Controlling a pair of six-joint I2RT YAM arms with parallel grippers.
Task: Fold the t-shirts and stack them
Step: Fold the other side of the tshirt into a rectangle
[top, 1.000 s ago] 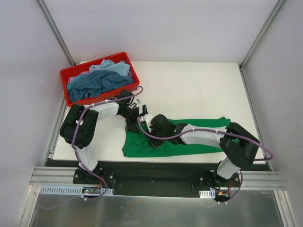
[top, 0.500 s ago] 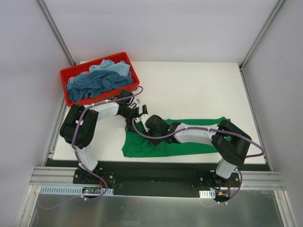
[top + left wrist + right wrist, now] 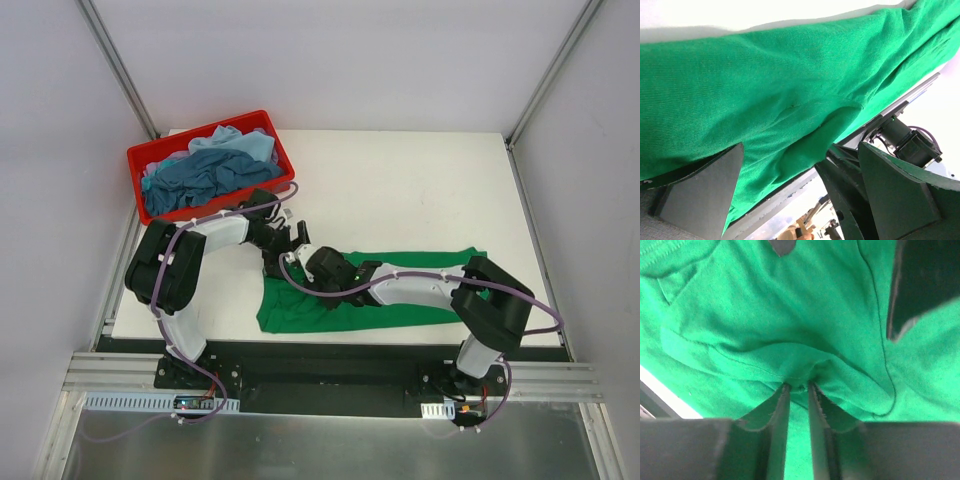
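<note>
A bright green t-shirt lies stretched along the near part of the white table. My right gripper is at its left part, closing on a bunched fold of the green fabric, with the fingertips still slightly apart. My left gripper is just beyond it at the shirt's far left edge, with its fingers wide apart and green cloth draped across the gap. A dark teal-blue t-shirt and a pale blue t-shirt lie crumpled in the bin.
The red plastic bin stands at the far left corner of the table, close behind the left arm. Metal frame posts rise at the back corners. The table's near edge runs just under the green shirt.
My right gripper has closed further on the green shirt. My left gripper has hardly moved.
</note>
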